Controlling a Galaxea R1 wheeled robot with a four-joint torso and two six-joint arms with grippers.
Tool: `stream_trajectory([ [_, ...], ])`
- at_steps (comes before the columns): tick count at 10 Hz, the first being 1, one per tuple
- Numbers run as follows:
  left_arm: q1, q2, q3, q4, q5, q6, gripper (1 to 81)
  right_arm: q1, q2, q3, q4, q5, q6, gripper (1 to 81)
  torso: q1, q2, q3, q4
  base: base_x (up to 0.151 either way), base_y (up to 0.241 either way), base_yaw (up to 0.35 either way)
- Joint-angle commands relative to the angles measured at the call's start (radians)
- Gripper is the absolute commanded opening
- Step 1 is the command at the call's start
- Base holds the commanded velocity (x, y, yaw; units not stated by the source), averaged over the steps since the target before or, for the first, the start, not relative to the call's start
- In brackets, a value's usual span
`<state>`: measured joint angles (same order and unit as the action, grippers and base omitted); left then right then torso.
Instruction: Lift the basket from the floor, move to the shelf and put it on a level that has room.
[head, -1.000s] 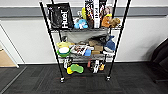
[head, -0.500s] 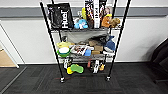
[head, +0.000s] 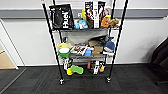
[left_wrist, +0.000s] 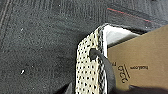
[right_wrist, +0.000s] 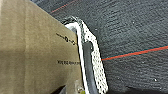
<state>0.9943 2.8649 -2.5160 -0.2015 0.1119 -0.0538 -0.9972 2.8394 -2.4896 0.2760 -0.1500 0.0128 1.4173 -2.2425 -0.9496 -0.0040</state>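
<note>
The basket (left_wrist: 91, 67), cardboard box (left_wrist: 142, 62) inside, hangs above the floor (left_wrist: 37, 42) with an end handle at each wrist (whether either tool is clenched, I cannot tell), facing the shelf (head: 85, 42).

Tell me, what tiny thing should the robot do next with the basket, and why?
Probably raise the basket higher. A cardboard box sits in it, dark carpet lies under it, and the wire rack straight ahead has packed tiers.
</note>
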Motion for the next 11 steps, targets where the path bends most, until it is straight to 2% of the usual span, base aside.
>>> stream_trajectory([
  [1,-0.104,-0.007,0.002,0.002,0.046,-0.001,81.1,0.119,-0.018,0.003,0.014,-0.048,0.0,81.1,0.064,-0.099,-0.093,0.0,0.0,0.0,0.0],
  [3,-0.105,-0.004,0.002,0.002,0.048,-0.001,81.1,0.122,-0.015,0.003,0.022,-0.046,0.0,81.1,0.092,-0.145,-0.123,0.0,0.0,0.0,0.0],
  [4,-0.107,-0.004,0.002,0.001,0.046,-0.001,81.1,0.125,-0.015,0.006,0.023,-0.046,0.0,81.1,0.111,-0.174,-0.058,0.0,0.0,0.0,0.0],
  [5,-0.113,-0.005,0.002,-0.006,0.046,-0.001,81.1,0.131,-0.013,0.008,0.025,-0.046,0.001,81.1,0.129,-0.202,-0.084,0.0,0.0,0.0,0.0],
  [6,-0.127,-0.007,0.002,-0.013,0.046,-0.001,81.1,0.142,-0.009,0.011,0.041,-0.045,0.001,81.1,0.081,-0.127,-0.096,0.0,0.0,0.0,0.0],
  [11,-0.14,0.008,0.002,-0.007,0.028,0.0,81.1,0.179,0.03,0.011,0.063,-0.014,0.003,81.1,0.097,-0.155,-0.106,0.0,0.0,0.0,0.0],
])
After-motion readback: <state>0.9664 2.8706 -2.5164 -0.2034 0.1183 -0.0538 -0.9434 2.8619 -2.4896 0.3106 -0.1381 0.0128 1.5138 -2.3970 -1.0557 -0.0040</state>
